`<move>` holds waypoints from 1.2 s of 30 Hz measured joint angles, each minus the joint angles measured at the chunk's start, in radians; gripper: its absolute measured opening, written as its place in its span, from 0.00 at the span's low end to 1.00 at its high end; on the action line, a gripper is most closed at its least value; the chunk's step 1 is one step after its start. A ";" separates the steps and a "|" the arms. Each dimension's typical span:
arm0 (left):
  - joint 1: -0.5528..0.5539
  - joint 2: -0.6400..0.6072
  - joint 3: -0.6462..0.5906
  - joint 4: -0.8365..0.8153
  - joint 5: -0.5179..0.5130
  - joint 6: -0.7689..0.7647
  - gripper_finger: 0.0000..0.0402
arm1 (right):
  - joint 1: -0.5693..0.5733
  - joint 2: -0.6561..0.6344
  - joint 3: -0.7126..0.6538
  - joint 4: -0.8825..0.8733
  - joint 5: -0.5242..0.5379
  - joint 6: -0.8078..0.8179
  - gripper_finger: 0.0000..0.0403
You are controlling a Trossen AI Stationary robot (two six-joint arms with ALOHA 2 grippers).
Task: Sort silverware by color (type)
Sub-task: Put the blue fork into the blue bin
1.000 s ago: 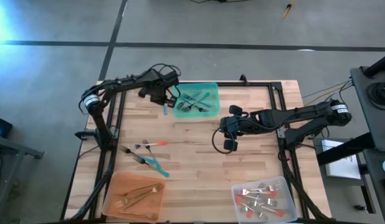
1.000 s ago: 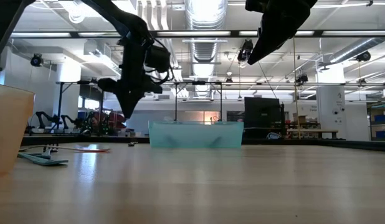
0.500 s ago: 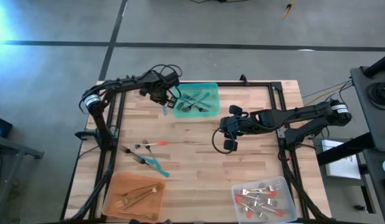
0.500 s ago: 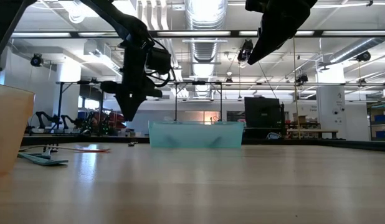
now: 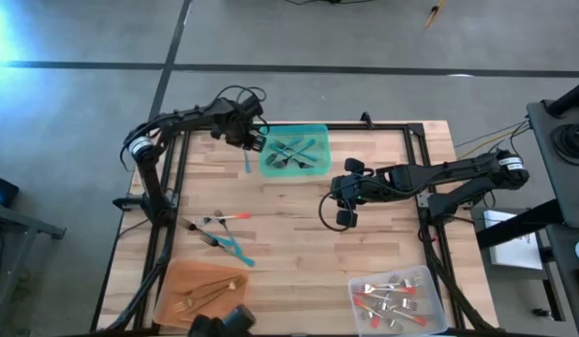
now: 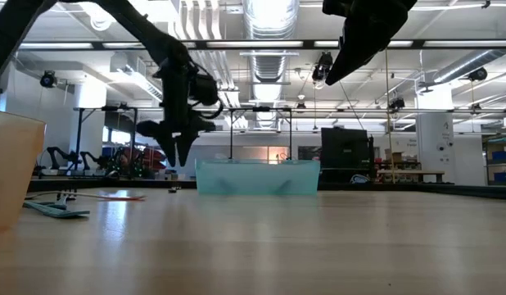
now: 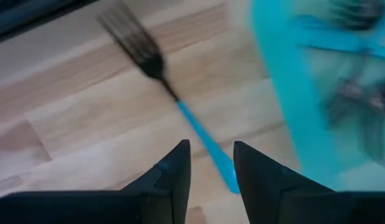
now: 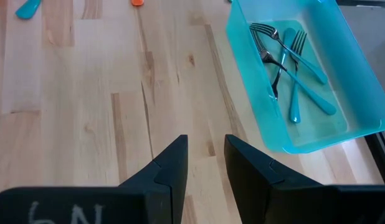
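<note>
The high view shows the left end effector (image 5: 252,142) at the far left part of the bench (image 5: 299,234), just beside the teal tray (image 5: 295,152). A teal-handled fork (image 5: 247,165) lies on the bench just outside that tray. In the left wrist view the same fork (image 7: 174,99) lies on the wood beyond the two dark fingers (image 7: 174,177), which stand a narrow gap apart and hold nothing; the tray wall (image 7: 286,93) shows beside it.

The teal tray contains several teal-handled forks (image 8: 292,68), lying crossed. The right end effector (image 5: 347,201) waits over the middle of the bench, fingers slightly parted and empty.

At the left side of the bench lies a loose group: a coral-handled piece (image 5: 235,216), silver forks (image 5: 207,225) and a teal-handled piece (image 5: 233,251), close together. The orange tray (image 5: 200,295) at the near left corner holds gold pieces (image 5: 210,295). The clear tray (image 5: 394,300) at the near right corner holds coral-handled forks (image 5: 391,298).

In the low view the left end effector (image 6: 181,147) hangs above the bench just beside the teal tray (image 6: 257,176).
</note>
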State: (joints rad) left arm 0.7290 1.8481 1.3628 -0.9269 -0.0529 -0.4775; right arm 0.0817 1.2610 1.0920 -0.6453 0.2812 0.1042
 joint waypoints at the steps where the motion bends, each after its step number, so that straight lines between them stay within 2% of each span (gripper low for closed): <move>1: 0.017 0.010 0.000 -0.005 0.008 0.005 0.26 | 0.000 0.000 0.000 0.000 0.000 0.000 0.24; 8: 0.057 0.049 0.000 -0.015 -0.011 0.029 0.26 | 0.000 0.000 0.000 0.000 0.000 0.000 0.24; 14: 0.061 0.109 0.003 -0.020 0.017 0.050 0.26 | 0.000 0.000 0.000 0.000 0.000 0.000 0.24; 22: 0.052 0.164 0.144 -0.111 0.017 0.070 0.26 | 0.000 0.000 0.000 0.000 0.000 0.000 0.24; 27: 0.027 0.161 0.212 -0.146 0.016 0.049 0.26 | 0.000 0.000 0.000 0.000 0.000 0.000 0.24; 36: -0.057 0.162 0.187 -0.175 -0.027 -0.010 0.26 | 0.000 0.000 0.000 0.000 0.000 0.000 0.24</move>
State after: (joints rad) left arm 0.6724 2.0098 1.5494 -1.1016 -0.0803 -0.4873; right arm 0.0817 1.2610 1.0920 -0.6453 0.2810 0.1041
